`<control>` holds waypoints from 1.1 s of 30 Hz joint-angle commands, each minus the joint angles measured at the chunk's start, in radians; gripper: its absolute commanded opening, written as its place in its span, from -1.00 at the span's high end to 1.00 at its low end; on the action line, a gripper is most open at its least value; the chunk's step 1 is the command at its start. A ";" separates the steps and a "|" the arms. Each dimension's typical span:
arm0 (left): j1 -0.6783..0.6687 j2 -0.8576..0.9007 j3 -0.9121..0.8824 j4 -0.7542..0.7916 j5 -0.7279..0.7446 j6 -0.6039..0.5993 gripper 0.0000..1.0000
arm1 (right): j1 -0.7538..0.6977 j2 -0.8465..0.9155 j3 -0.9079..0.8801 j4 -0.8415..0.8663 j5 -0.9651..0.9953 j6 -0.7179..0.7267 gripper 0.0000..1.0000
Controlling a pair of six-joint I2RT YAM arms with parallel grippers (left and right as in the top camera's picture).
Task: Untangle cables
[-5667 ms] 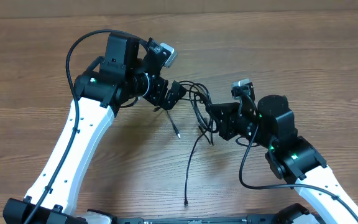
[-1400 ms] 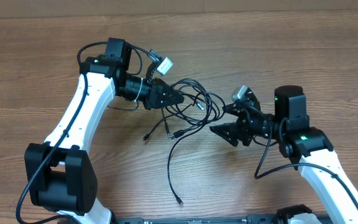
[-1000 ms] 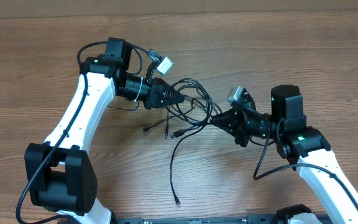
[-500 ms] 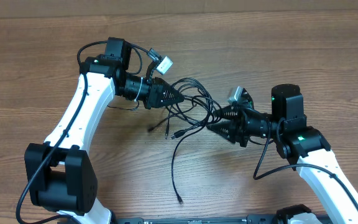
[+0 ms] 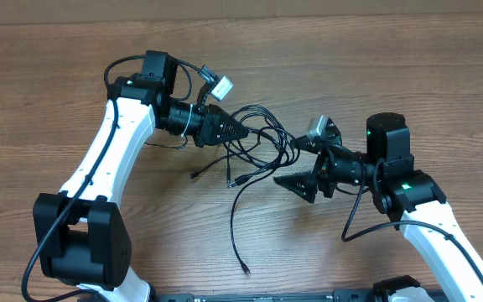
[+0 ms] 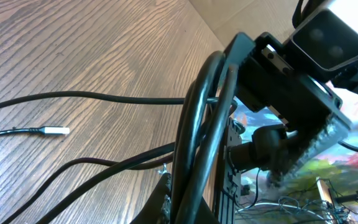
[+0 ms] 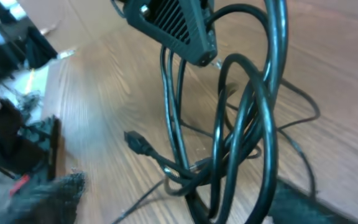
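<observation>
Where the cables (image 5: 258,138) hang: one tangle, light and limp

Nearest my base: one plug end (image 5: 246,270), lying loose on the wooden table (image 5: 392,67). Midway: my right gripper (image 5: 288,163), fingers spread, grasping nothing, loops just before it. Farther: my left gripper (image 5: 229,132), clenched on the bundle. Handling, I judge: thin, floppy, likely slick; take one strand clear of the knot.

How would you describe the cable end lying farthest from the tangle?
Above the wooden table, find the cable tangle at its centre. One thin black strand trails from it down the overhead view. Its plug end lies alone there, while the other plugs cluster just under the tangle.
</observation>
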 commanded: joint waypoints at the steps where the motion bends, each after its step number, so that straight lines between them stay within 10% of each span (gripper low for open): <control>1: -0.023 0.009 -0.002 0.002 0.045 0.011 0.91 | 0.006 -0.001 0.019 0.013 0.049 0.005 -0.34; 13: -0.039 0.009 -0.002 0.001 0.086 0.011 0.91 | 0.006 -0.001 0.019 0.012 0.093 0.005 0.16; 16: -0.039 0.009 -0.002 0.001 0.085 0.011 0.92 | 0.006 -0.001 0.019 0.012 0.093 0.005 0.92; 33: -0.038 0.010 -0.002 0.058 -0.147 -0.143 0.91 | 0.006 -0.019 0.019 0.122 -0.189 0.193 0.92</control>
